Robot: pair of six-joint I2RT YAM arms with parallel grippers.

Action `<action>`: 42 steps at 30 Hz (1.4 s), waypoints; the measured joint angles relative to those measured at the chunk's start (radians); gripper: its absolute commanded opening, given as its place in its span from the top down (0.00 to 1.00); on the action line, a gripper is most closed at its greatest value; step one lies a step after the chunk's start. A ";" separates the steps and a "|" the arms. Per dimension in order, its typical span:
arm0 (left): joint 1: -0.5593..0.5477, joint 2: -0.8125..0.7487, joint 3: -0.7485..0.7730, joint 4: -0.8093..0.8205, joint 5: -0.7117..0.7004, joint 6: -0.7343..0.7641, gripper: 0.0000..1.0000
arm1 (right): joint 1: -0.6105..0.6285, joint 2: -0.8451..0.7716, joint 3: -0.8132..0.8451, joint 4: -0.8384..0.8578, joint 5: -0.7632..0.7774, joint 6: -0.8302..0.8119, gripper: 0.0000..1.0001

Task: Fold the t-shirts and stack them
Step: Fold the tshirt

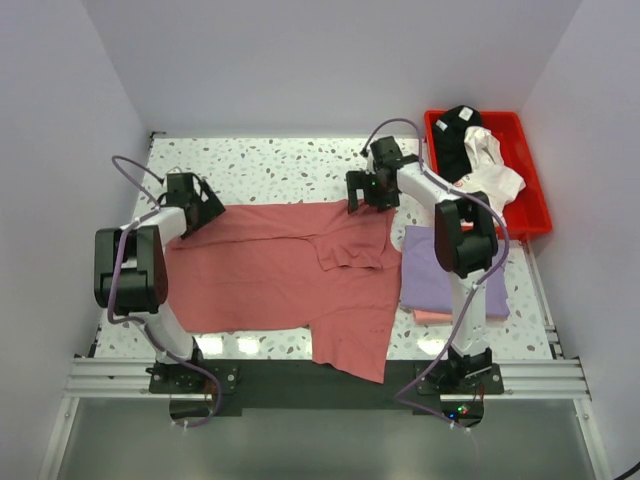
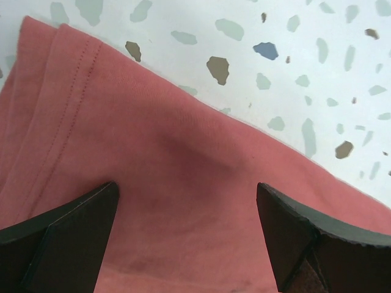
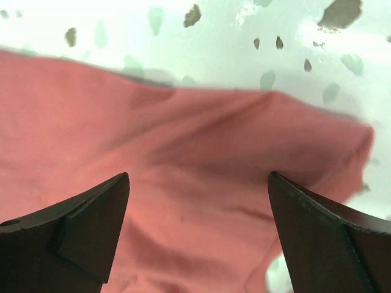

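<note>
The dusty red t-shirt (image 1: 270, 270) lies spread across the middle of the table, one part hanging over the near edge. My left gripper (image 1: 203, 215) is open just above its far left corner; the left wrist view shows the red cloth (image 2: 183, 183) between the spread fingers. My right gripper (image 1: 357, 198) is open over the shirt's far right edge; the right wrist view shows the red cloth (image 3: 195, 183) between its fingers. A folded lavender shirt (image 1: 440, 275) lies on a pale pink one (image 1: 432, 317) at the right. White (image 1: 490, 170) and black (image 1: 455, 140) shirts lie in the tray.
The red plastic tray (image 1: 535, 205) stands at the far right corner. The speckled tabletop (image 1: 280, 170) shows beyond the red shirt. White walls close in the table on three sides.
</note>
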 measured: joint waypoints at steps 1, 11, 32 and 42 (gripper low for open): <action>0.001 0.024 0.010 0.000 0.001 0.000 0.00 | -0.006 0.030 0.010 0.012 -0.011 0.000 0.01; 0.038 0.110 0.084 0.006 0.019 0.000 0.00 | -0.079 0.138 0.125 0.040 -0.061 0.045 0.01; 0.048 0.386 0.501 -0.119 0.022 0.001 0.00 | -0.118 0.383 0.535 0.019 -0.137 0.014 0.01; 0.056 -0.121 0.167 -0.330 -0.124 -0.117 0.00 | -0.070 -0.119 -0.011 0.078 -0.083 -0.047 0.01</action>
